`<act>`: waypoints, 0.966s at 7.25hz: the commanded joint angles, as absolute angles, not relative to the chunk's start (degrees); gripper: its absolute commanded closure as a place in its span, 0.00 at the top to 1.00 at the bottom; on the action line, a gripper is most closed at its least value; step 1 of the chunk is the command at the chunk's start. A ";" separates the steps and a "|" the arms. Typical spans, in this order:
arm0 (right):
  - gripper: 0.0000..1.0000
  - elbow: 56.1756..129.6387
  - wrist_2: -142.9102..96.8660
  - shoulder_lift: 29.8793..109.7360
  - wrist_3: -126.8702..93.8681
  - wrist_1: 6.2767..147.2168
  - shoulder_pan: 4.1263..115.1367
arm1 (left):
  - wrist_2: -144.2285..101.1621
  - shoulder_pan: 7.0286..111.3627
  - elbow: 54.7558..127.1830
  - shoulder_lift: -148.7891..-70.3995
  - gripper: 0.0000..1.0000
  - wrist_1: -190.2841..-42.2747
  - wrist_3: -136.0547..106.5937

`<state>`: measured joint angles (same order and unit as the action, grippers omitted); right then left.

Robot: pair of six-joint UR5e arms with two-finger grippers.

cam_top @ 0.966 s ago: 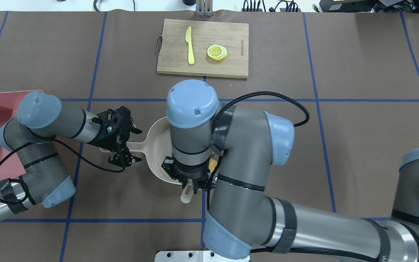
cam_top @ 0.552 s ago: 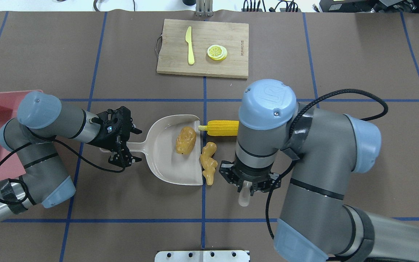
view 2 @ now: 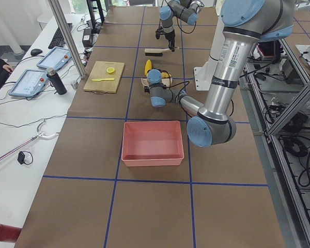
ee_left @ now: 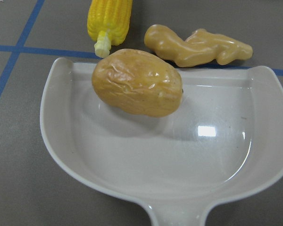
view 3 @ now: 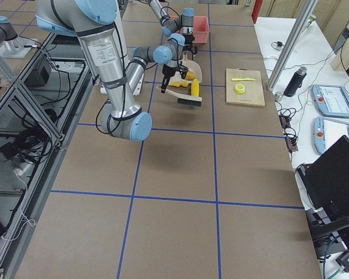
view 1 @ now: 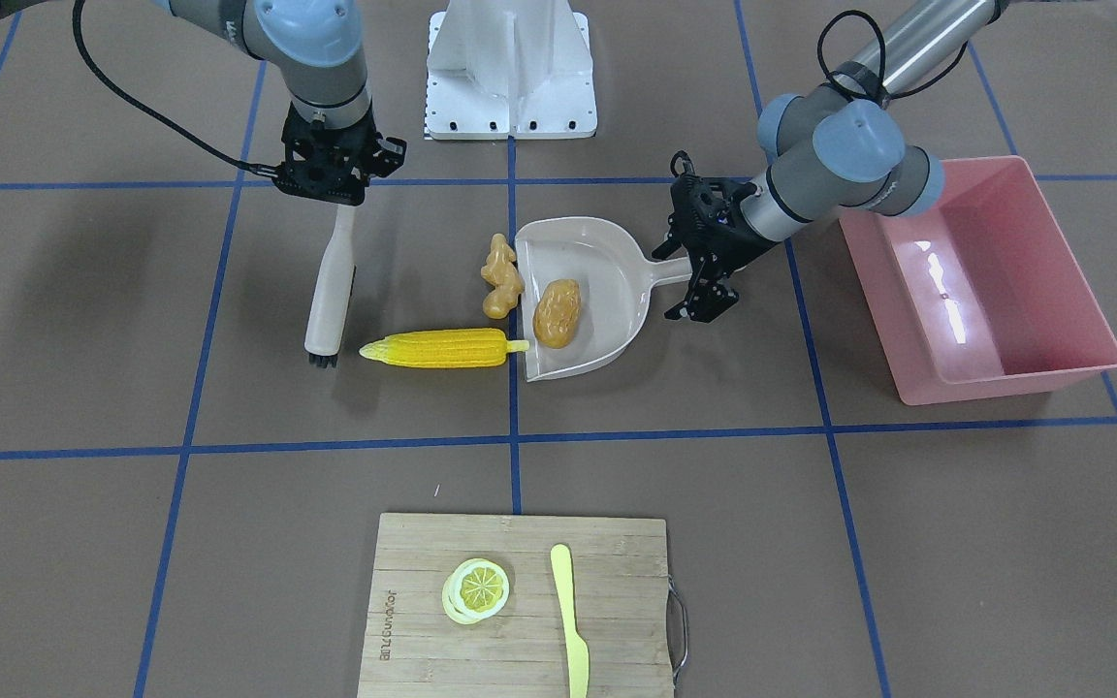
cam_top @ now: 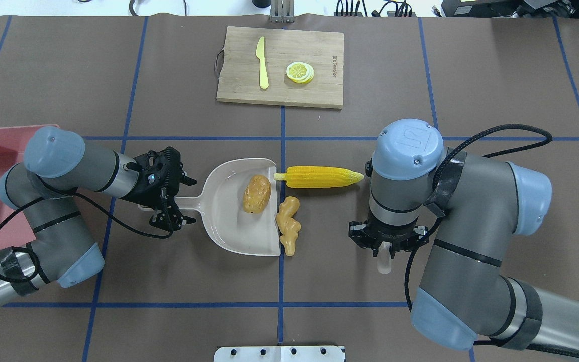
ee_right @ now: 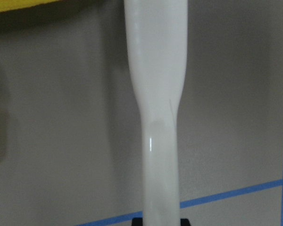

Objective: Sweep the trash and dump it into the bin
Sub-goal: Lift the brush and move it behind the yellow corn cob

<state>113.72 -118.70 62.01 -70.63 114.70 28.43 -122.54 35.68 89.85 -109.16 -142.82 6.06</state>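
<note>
Beige plastic frames the one success so far: the potato (cam_top: pixel 257 193) lies inside the dustpan (cam_top: pixel 224 221), while the corn (cam_top: pixel 319 177) and ginger (cam_top: pixel 289 224) lie on the table just outside its open lip, the corn's stem end nearly at the lip's corner.

A second ago the right arm loomed over the pan with the brush (view 1: pixel 331 288). Since then it has drawn well back to the robot's right, so the right gripper (cam_top: pixel 385 245), pinching the brush handle, now sits beyond the corn's far tip. The corn, half hidden under the arm just before, is now fully in view. The three foods and the pan have not shifted over that last stretch.

The left gripper (cam_top: pixel 168 203) stays clamped on the pan's handle, steadying it. The bin (view 1: pixel 1053 373) waits empty at the robot's left, well apart from the pan.

My read: the pull-back resets the brush for another stroke, which should push corn and ginger over the lip before any dumping.
</note>
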 commanded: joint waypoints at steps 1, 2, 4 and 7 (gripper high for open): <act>0.00 107.95 -118.12 61.62 -69.87 108.92 28.65 | -122.52 35.68 89.82 -109.16 0.93 -142.82 6.06; 0.00 106.71 -118.04 60.92 -69.44 108.46 28.65 | -122.52 35.68 89.82 -109.16 0.93 -142.82 6.06; 0.00 104.26 -118.21 56.10 -70.31 108.81 28.48 | -122.52 35.68 89.74 -109.16 0.93 -142.73 6.06; 0.00 99.41 -118.47 48.96 -70.93 109.42 28.21 | -122.52 35.68 89.65 -109.25 0.93 -142.73 6.06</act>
<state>100.59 -118.30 51.16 -70.61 109.29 28.31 -122.52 35.68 89.67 -109.18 -142.74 6.07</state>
